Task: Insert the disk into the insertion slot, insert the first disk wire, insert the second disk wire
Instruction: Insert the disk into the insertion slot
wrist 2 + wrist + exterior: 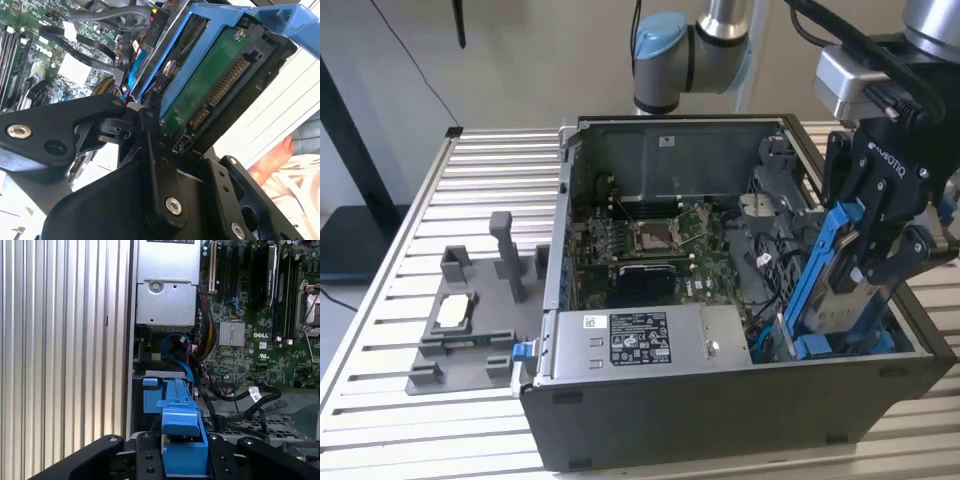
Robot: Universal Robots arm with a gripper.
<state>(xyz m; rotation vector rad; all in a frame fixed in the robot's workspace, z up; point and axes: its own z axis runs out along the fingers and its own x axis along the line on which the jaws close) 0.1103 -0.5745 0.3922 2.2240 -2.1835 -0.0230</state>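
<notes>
My gripper [868, 262] is shut on the disk [840, 292], a silver-grey drive in a bright blue carrier [823, 262]. It is held tilted on edge over the open computer case's corner, at the exterior view's right. Its lower end reaches down to the insertion slot [820, 347], a dark bay with blue tabs. In the second wrist view the disk's green board and connectors [212, 85] face the camera above a black finger [152, 150]. In the first wrist view the carrier [182, 422] sits in my gripper [184, 456], in line with the slot [150, 390]. Loose black wires [250, 395] lie beside it.
The long grey box with a white sticker [640, 340] lies along the case's front wall [720, 410]. The motherboard [650, 245] fills the case floor. A grey fixture [470, 320] stands on the slatted table at the exterior view's left. A person's hand [272, 160] is nearby.
</notes>
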